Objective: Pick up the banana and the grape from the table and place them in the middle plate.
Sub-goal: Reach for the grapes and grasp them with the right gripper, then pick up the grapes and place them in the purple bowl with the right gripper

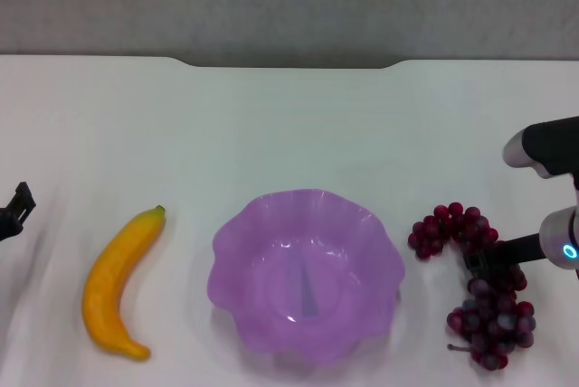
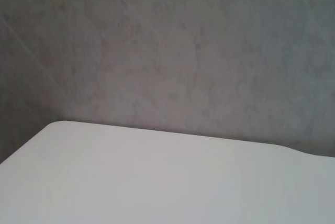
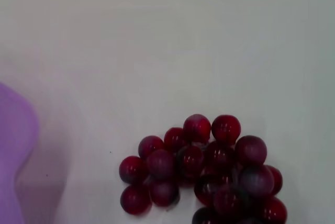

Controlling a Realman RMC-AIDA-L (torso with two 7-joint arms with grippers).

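Note:
The yellow-orange banana lies on the white table left of the middle plate, a translucent purple bowl with a wavy rim that holds nothing. The dark red grape bunch lies on the table right of the plate. My right gripper reaches in from the right and sits low over the middle of the bunch. The right wrist view shows the grapes close up and a bit of the plate's rim. My left gripper is at the far left edge, away from the banana.
The table's notched far edge meets a grey wall. The left wrist view shows only bare tabletop and the grey wall.

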